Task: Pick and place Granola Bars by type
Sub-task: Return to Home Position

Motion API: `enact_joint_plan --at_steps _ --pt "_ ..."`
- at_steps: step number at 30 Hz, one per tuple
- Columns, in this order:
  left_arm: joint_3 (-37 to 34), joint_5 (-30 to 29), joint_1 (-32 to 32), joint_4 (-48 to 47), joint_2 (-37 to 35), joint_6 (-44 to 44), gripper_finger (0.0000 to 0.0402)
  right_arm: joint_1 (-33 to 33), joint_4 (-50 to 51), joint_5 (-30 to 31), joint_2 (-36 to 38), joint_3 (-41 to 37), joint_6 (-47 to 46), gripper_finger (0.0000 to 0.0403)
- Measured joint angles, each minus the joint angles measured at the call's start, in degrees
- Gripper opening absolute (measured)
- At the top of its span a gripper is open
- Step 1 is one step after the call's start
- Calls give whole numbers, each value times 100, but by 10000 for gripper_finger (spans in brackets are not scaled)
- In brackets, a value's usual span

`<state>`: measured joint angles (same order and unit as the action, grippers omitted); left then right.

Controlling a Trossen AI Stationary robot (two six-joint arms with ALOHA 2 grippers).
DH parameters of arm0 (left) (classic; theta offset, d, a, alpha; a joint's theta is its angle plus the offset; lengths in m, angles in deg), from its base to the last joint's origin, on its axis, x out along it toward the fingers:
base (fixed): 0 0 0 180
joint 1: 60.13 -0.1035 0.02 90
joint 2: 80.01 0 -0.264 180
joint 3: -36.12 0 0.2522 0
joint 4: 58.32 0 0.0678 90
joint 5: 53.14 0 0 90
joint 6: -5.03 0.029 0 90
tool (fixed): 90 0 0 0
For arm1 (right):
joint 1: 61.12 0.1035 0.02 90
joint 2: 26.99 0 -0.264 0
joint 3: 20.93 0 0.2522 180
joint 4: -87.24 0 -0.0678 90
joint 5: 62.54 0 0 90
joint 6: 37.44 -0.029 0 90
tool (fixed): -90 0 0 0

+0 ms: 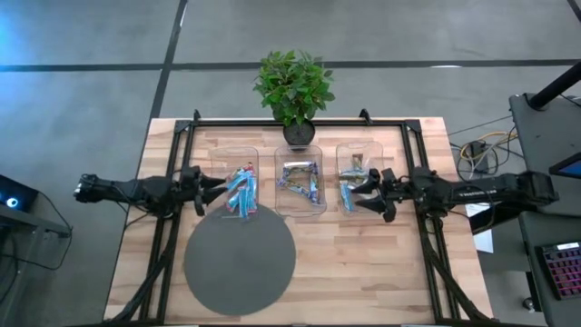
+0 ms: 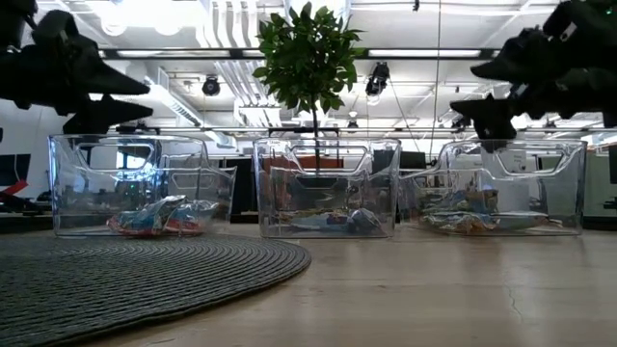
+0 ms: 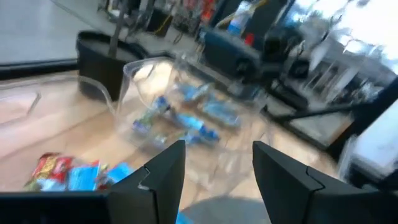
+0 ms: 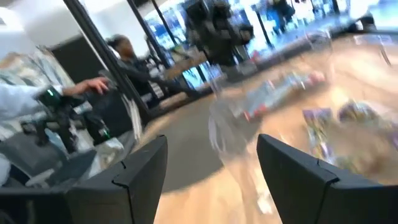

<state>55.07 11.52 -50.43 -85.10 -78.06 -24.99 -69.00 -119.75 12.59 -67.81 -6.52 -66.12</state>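
Note:
Three clear trays stand in a row at the table's far middle. The left tray (image 1: 241, 186) holds blue granola bars (image 2: 159, 217). Silvery and purple bars (image 1: 301, 177) lie in the middle tray. The right tray (image 1: 357, 173) holds tan and blue bars (image 2: 463, 220). My left gripper (image 1: 221, 188) hangs open, level, just above the left tray's left rim (image 2: 106, 96), with nothing between its fingers (image 3: 217, 180). My right gripper (image 1: 360, 189) is open and level over the right tray (image 2: 487, 96), also with nothing in it (image 4: 214, 177).
A round grey mat (image 1: 240, 263) lies on the near left of the table. A potted plant (image 1: 295, 91) stands at the far edge behind the middle tray. A black frame (image 1: 300, 121) runs around the table. A person (image 4: 124, 56) is in the room beyond.

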Motion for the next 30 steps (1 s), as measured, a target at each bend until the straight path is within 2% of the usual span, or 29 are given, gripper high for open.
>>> enact_joint_plan --at_steps 2,6,8,12,20,28,30 --pt "-59 -15 -76 260 -183 0 170 0 398 2 181 -16 4 238" --pt "-380 -11 -385 1501 -194 -2 170 -5 1200 1 546 -13 14 238" --pt "-468 -20 -528 1813 -194 -11 170 -1 1491 1 729 -13 16 238" --pt "-470 -20 -775 1827 -194 -35 170 0 2244 2 1332 -13 17 238" --pt "-472 -22 -810 1840 -194 -42 170 0 3406 -4 2911 -13 19 238" --pt "-474 -22 -876 1839 -194 -44 170 0 3480 -4 4070 -13 19 238" --pt "-474 -21 -916 1839 -196 -46 170 0 3343 -11 4085 -3 17 238"
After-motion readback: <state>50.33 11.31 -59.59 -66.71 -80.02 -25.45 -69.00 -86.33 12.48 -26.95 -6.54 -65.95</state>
